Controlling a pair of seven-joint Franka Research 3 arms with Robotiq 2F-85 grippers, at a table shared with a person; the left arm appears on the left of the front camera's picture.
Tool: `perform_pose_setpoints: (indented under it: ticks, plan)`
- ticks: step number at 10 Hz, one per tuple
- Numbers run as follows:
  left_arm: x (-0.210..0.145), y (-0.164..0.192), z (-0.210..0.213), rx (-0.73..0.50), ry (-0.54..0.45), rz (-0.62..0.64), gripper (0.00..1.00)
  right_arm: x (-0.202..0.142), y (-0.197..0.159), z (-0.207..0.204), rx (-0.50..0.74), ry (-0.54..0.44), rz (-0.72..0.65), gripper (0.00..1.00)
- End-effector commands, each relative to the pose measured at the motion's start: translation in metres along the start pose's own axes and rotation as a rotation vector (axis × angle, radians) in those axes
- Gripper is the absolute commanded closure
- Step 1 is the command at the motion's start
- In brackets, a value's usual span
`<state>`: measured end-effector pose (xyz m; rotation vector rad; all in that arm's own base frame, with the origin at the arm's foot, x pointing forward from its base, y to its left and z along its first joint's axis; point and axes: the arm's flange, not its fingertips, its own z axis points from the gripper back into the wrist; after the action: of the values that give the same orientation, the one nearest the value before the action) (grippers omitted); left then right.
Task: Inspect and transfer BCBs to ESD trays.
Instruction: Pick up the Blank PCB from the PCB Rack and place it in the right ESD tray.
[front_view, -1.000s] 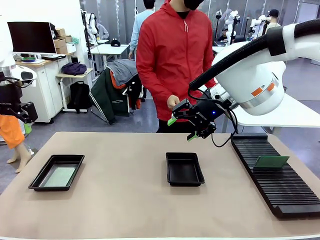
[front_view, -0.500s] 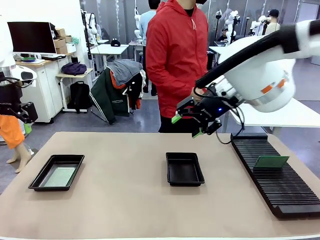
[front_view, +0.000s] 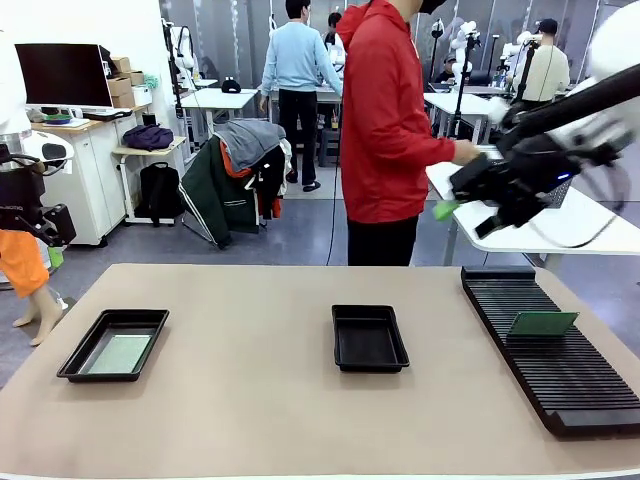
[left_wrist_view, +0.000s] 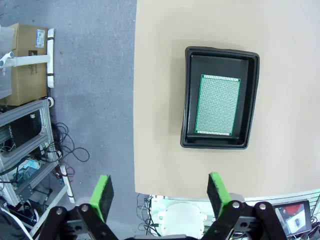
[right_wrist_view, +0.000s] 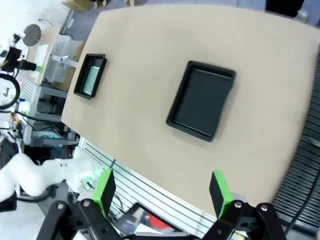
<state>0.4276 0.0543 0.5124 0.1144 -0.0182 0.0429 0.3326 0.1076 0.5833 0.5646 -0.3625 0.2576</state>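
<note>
1. Jaws spread on both: left gripper (left_wrist_view: 160, 190), green pads wide apart, looks straight down on the table's left end; right gripper (right_wrist_view: 161, 187), parted likewise, hangs high over the table's near side.
2. Tan table (front_view: 250, 400) with a matte covering; grey floor around it. Behind: desks, a dark monitor (front_view: 62, 73), a cardboard box (left_wrist_view: 25, 62) and more people.
3. Left ESD tray (front_view: 110, 316) near the table's left end, ahead of the left gripper and off to its side; holds one BCB (front_view: 118, 353) lying flat on its floor, green speckled face up.
4. Middle ESD tray (front_view: 370, 312) at the table's centre, black floor bare, well apart from the first.
5. Long black slotted rack (front_view: 570, 400) along the right side; carries a second BCB (front_view: 543, 323) leaning on edge in a slot.
6. Person in a red jacket (front_view: 385, 120) side-on at the far edge, behind the middle tray; faces a white side table (front_view: 600, 235), with the right gripper in front of it.
</note>
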Motion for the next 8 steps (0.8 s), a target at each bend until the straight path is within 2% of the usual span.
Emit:
perform_pose_setpoints:
  ticks: [1,5,8]
  plan:
    - [-0.001,0.0,-0.001,0.005,0.001,-0.001,0.0,0.001,-0.025,0.047,-0.046,-0.006,0.147,0.0]
    - [-0.001,0.0,-0.001,0.005,0.001,-0.001,0.0,0.002,-0.058,0.13,-0.147,0.067,0.486,0.0]
    - [-0.001,0.0,-0.001,0.005,0.001,-0.001,0.0,0.001,-0.071,0.163,-0.203,0.171,0.753,0.0]
